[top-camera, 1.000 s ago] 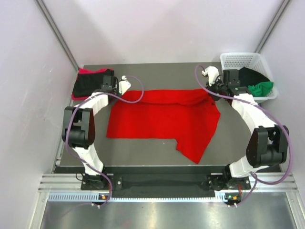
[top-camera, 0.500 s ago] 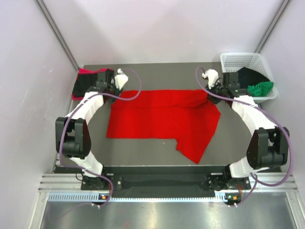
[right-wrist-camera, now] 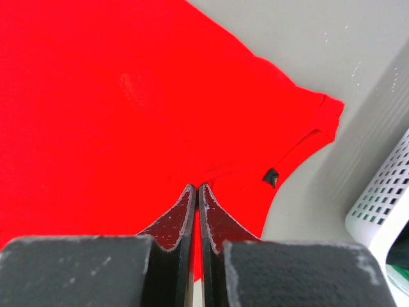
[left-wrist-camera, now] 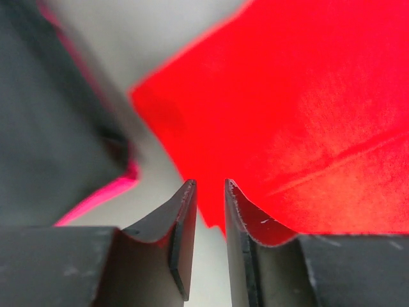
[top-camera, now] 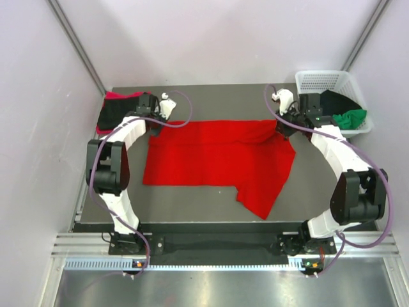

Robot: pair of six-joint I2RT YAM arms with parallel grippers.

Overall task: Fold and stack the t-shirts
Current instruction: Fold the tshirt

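A bright red t-shirt (top-camera: 217,157) lies spread flat mid-table, one part hanging toward the near right. My left gripper (top-camera: 153,118) is at its far left corner. In the left wrist view the left gripper (left-wrist-camera: 209,184) has its jaws a little apart and empty, over bare table beside the shirt's corner (left-wrist-camera: 307,115). My right gripper (top-camera: 283,126) is at the shirt's far right corner. In the right wrist view the right gripper (right-wrist-camera: 197,187) is shut, its tips above the red cloth (right-wrist-camera: 128,96). A folded black t-shirt (top-camera: 121,112) lies on a pinkish red one (top-camera: 115,96) at far left.
A white lattice basket (top-camera: 319,80) at the far right corner holds a black t-shirt (top-camera: 335,102) and a green one (top-camera: 350,118); its wall shows in the right wrist view (right-wrist-camera: 383,198). Walls close in on both sides.
My left gripper rose off the shirt's far left corner, swung toward the folded stack, then came back a little. The right gripper and the red shirt have barely moved.
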